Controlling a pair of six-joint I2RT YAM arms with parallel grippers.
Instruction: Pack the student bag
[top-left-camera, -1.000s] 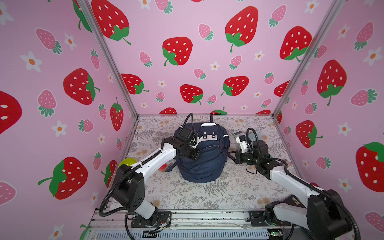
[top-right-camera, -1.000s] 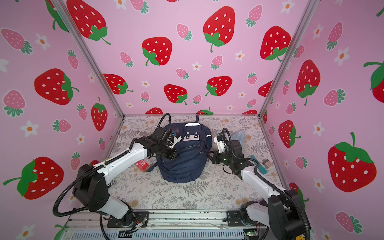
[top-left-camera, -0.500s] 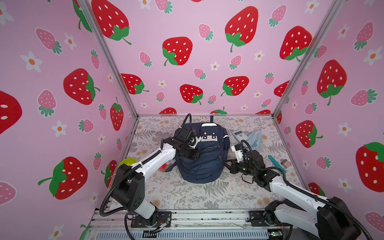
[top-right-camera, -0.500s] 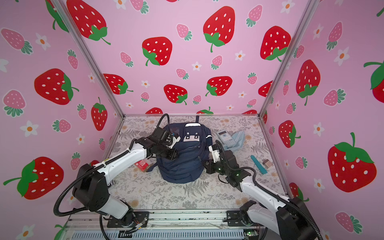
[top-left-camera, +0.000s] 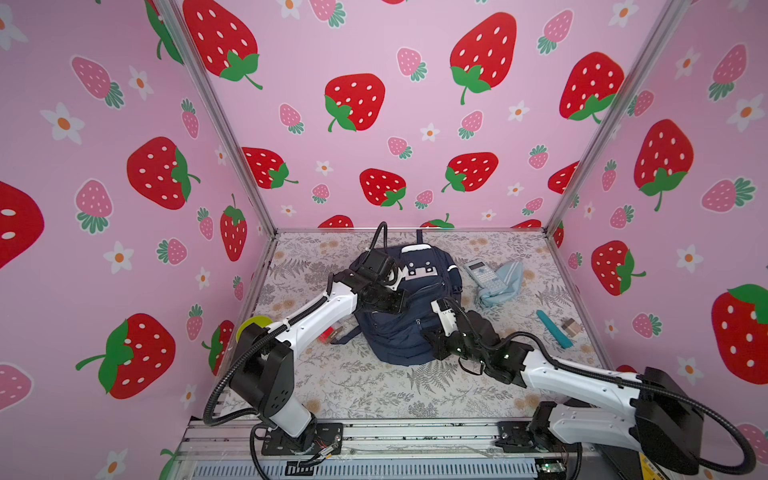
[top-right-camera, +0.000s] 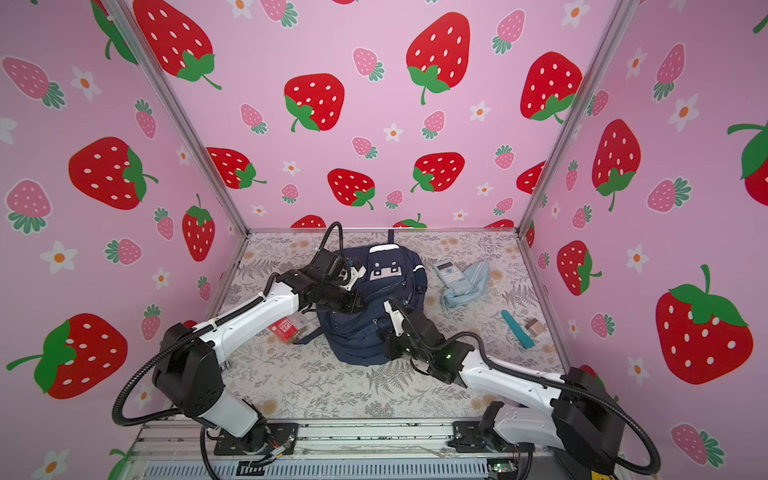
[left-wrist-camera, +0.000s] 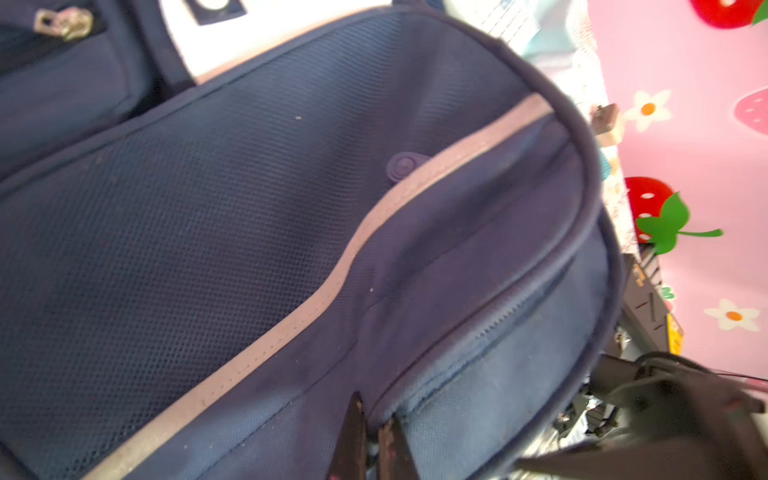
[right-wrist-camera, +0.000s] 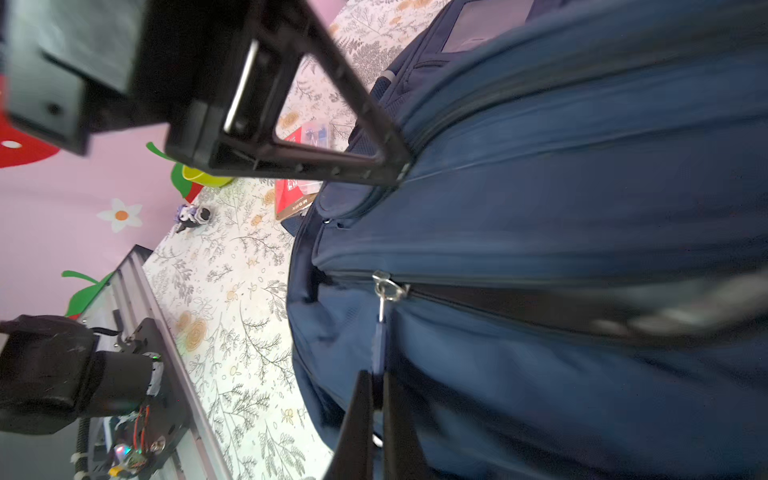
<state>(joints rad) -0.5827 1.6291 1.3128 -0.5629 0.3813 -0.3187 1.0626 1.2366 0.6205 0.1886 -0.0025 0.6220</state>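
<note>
My left gripper (left-wrist-camera: 372, 415) pinched a fold of the bag (top-left-camera: 399, 332); my right gripper (right-wrist-camera: 375, 380) was clamped tight on its zip pull (right-wrist-camera: 378, 332)

Counted on the bench (top-left-camera: 374, 395): one student bag (top-left-camera: 409, 332), in the middle. At 2 o'clock from it, one calculator (top-left-camera: 484, 274) and one light blue cloth (top-left-camera: 505, 286). At 3 o'clock, one teal stick (top-left-camera: 555, 330) and one small brown block (top-left-camera: 570, 326). At 9 o'clock, one red packet (top-right-camera: 286, 328) and one yellow-green round thing (top-left-camera: 254, 323). One small purple-and-white item (right-wrist-camera: 192, 214), seen only in the right wrist view. Two pincers: left pincer (left-wrist-camera: 374, 444), right pincer (right-wrist-camera: 376, 415).
</note>
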